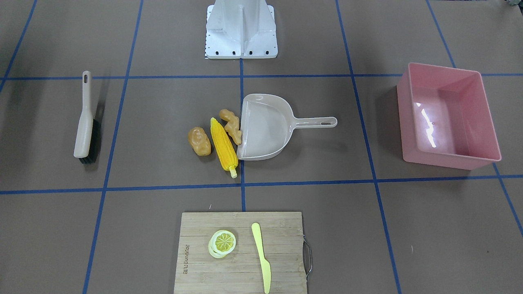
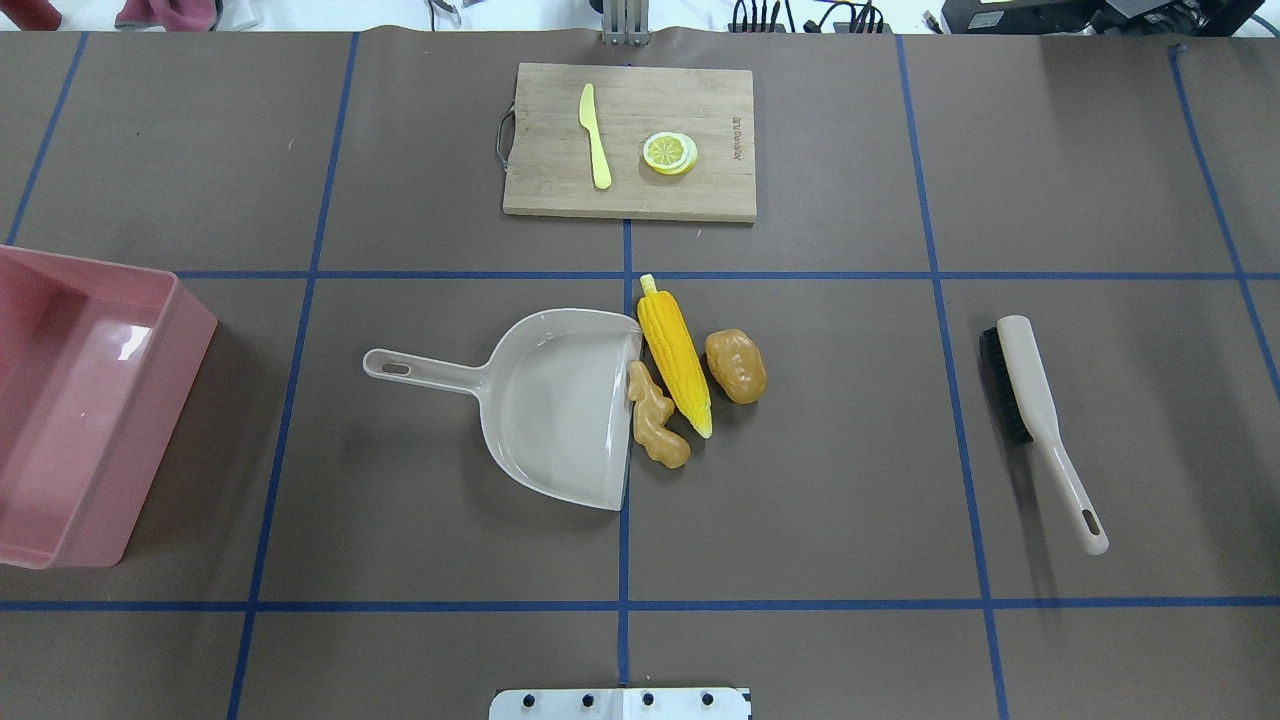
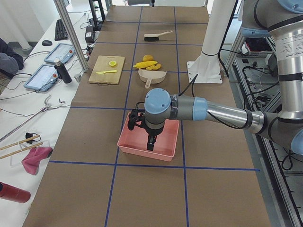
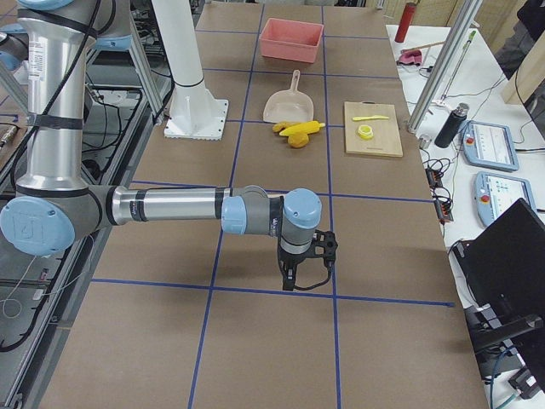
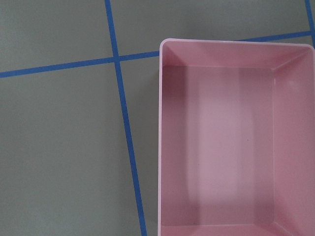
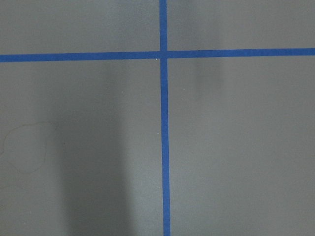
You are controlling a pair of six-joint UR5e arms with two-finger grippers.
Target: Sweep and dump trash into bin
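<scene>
The trash, 3 toy foods, lies in a tight cluster at the middle of the table (image 2: 1100, 150), about halfway between the robot's edge and the far edge. The ginger root (image 2: 655, 418) rests against the open lip of the beige dustpan (image 2: 560, 400). The corn cob (image 2: 675, 352) lies just beside the ginger on the side away from the pan, and the potato (image 2: 736, 366) sits just beside the corn. None of the 3 is inside the pan. The pan's handle points toward the table's left end, where the pink bin (image 2: 165, 400) stands upright with its mouth open to the ceiling.

The left gripper (image 3: 150, 142) hangs near the outer edge of the bin with its fingers pointing down. The right gripper (image 4: 294, 277) hangs low over bare mat toward the table's right end. Both claws show only in the side views, so I cannot tell how wide either one stands.

A brush (image 2: 1040, 420) lies toward the right end, bristles facing the middle, handle toward the robot's edge. A wooden cutting board (image 2: 630, 190) sits at the middle of the far edge and carries a lemon slice (image 2: 669, 152) and a pale yellow knife (image 2: 595, 135).
</scene>
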